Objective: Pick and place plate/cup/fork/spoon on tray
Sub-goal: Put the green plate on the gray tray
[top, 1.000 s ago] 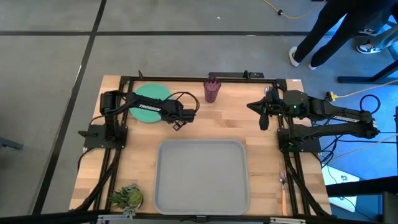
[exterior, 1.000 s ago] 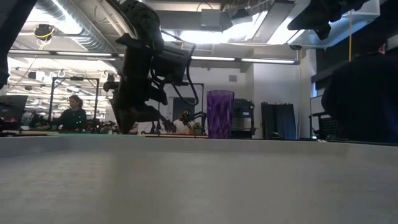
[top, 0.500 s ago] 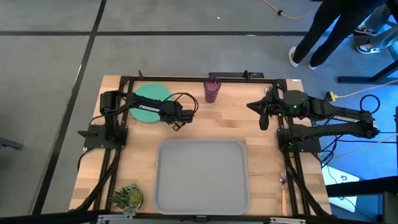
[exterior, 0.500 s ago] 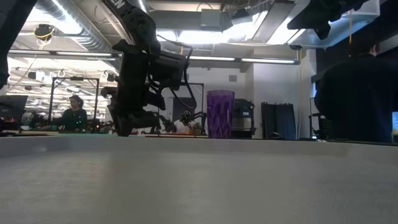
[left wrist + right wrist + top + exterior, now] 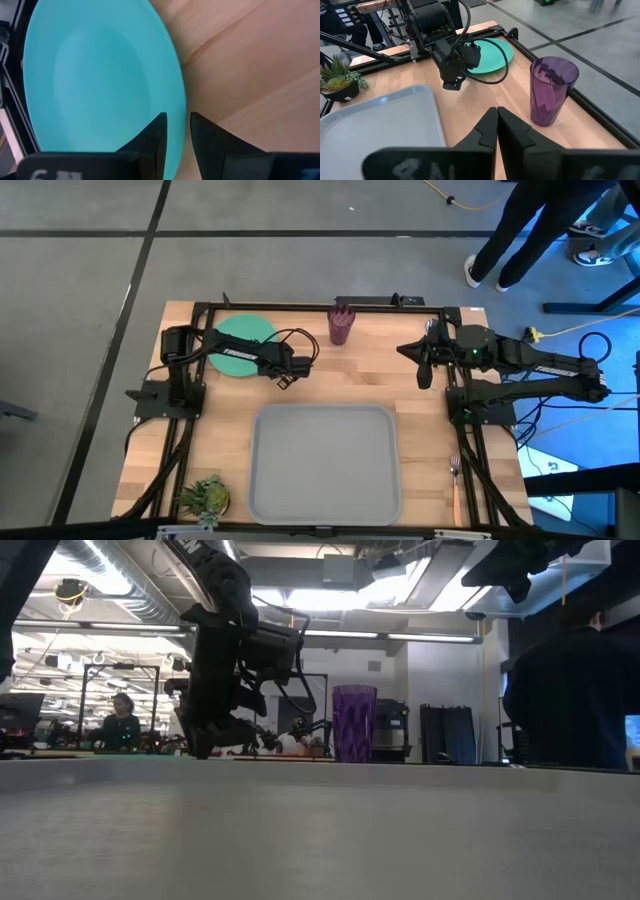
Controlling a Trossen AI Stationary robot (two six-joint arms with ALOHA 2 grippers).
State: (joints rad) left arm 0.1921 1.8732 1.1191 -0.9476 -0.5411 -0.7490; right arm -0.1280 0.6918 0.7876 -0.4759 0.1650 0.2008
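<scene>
Across the wooden table we see our left gripper, fingers slightly apart, apparently straddling the plate rim at eight o'clock, where a shallow bite could slip.

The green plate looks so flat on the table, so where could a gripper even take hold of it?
Probably at the rim. The plate lies flat on the wood, so only its thin raised edge offers a pinch: one finger above, one slipped under. The side facing the tray is the open one; the frame crowds the far side. The left gripper already sits there, its narrowly parted fingers straddling that edge.
</scene>
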